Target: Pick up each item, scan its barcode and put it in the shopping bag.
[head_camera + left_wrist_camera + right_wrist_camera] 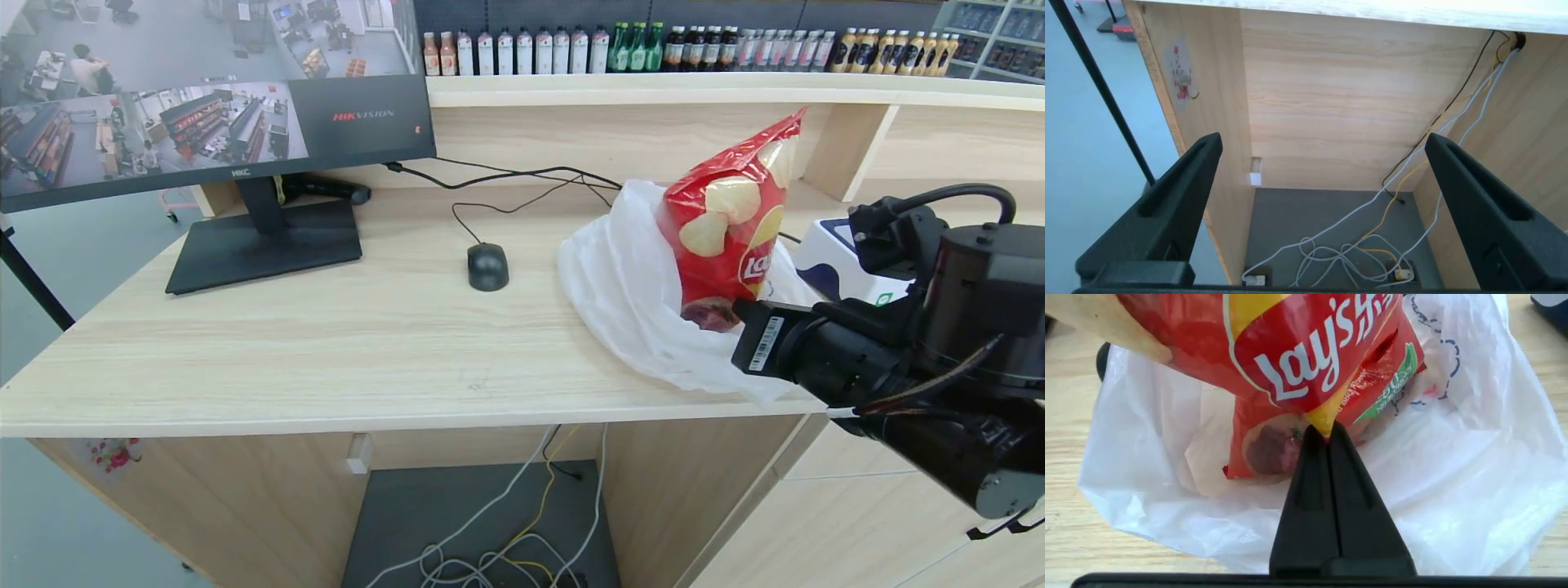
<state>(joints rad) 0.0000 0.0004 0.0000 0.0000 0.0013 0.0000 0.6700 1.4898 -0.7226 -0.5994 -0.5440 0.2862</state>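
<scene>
Red chip bag (727,237) stands tilted in the mouth of the white bag (629,310), its lower edge pinched by the right gripper (1327,434), fingers closed. Empty, the left gripper (1323,147) gapes wide, well apart from the white bag.

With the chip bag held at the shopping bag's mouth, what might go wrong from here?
The right claw pinches the chip bag only at its bottom edge while it stands tall and tilted; on release it may topple out. The slack shopping bag lies near the edge of the counter and might slip off or fold shut.
</scene>
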